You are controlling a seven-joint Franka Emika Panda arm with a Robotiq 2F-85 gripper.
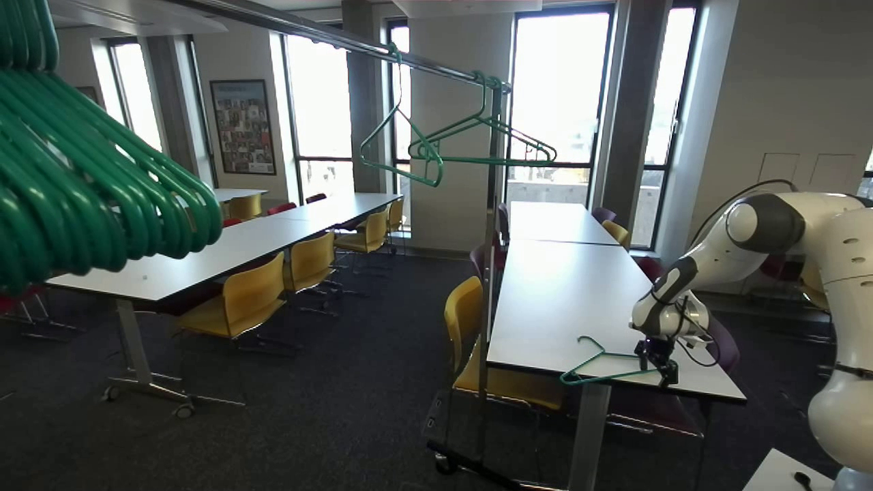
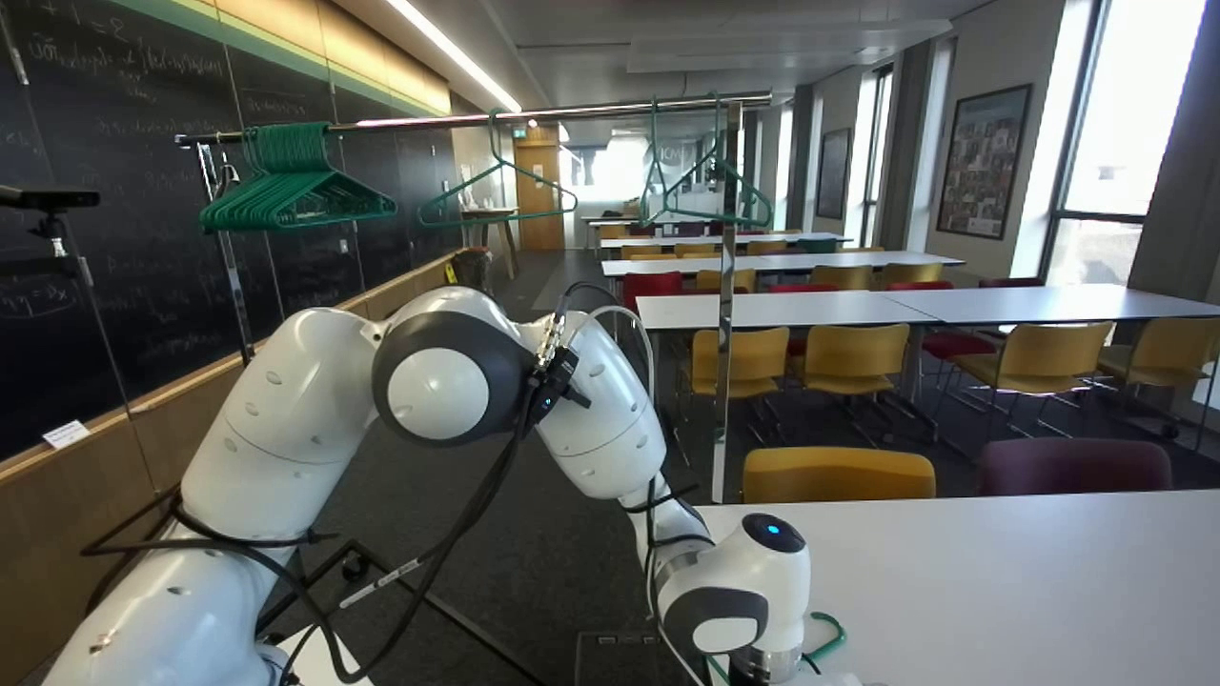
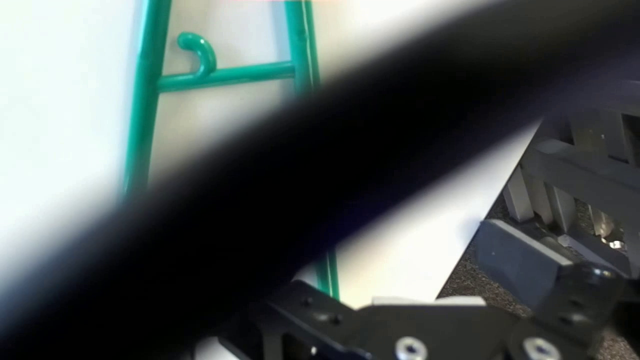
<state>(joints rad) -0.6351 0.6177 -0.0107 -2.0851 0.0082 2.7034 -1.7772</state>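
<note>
A Franka arm (image 1: pixel 716 259) bends over a white table (image 1: pixel 566 293) in an exterior view, its gripper (image 1: pixel 656 365) at a green hanger (image 1: pixel 607 378) lying at the table's end, one corner jutting past the edge. The jaws stand apart, pointing down; whether they touch the hanger is too small to tell. A clothes rail (image 1: pixel 440 65) holds more hangers, a bunched row (image 1: pixel 102 198) of them in the foreground, near yellow chairs (image 1: pixel 254 296).

In an exterior view, the arm's elbow fills the foreground before a chalkboard (image 2: pixel 133 248). The wrist (image 2: pixel 743 570) is over the table, the hanger's green hook (image 2: pixel 831 636) curling out beside it.

In the wrist view, a blurred black band (image 3: pixel 275 190) cuts across the hanger's bars, below a crossbar (image 3: pixel 245 74) with a small upturned hook. One finger (image 3: pixel 517 262) stands at right, by the table edge; the opposite finger is partly hidden.
</note>
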